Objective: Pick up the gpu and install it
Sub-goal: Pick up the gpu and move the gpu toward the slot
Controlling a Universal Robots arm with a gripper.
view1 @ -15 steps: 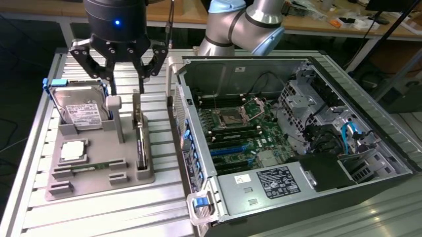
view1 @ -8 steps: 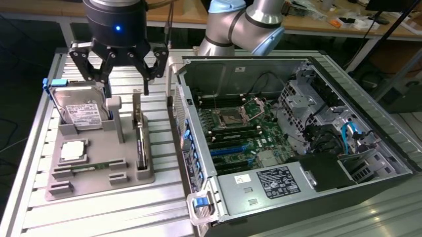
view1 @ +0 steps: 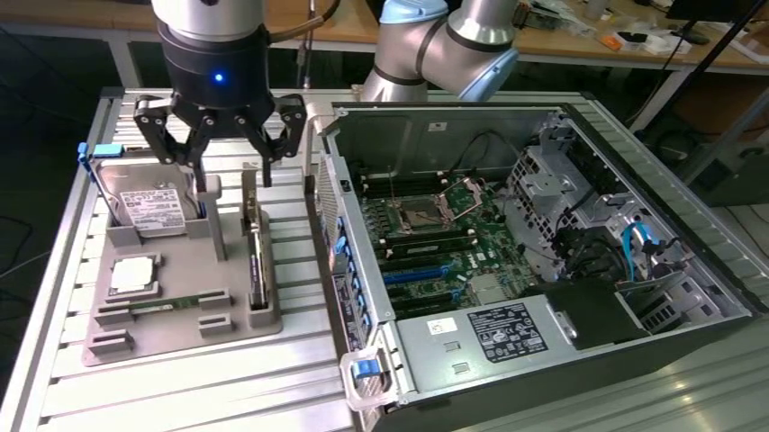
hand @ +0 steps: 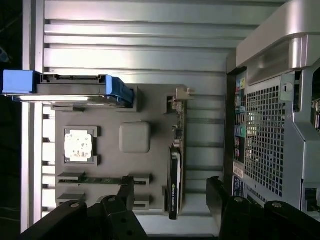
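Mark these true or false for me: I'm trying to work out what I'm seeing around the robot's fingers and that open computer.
1. The gpu stands on edge in the gray holder. True.
2. The fingers are clamped on the gpu. False: they hang spread open above it and hold nothing.
3. The computer case has its side open, with the green board inside on show. True.
4. The hard drive sits inside the case. False: it stands in the gray holder, outside the case.
5. The gpu is already installed in the case. False: it is in the holder, beside the case.
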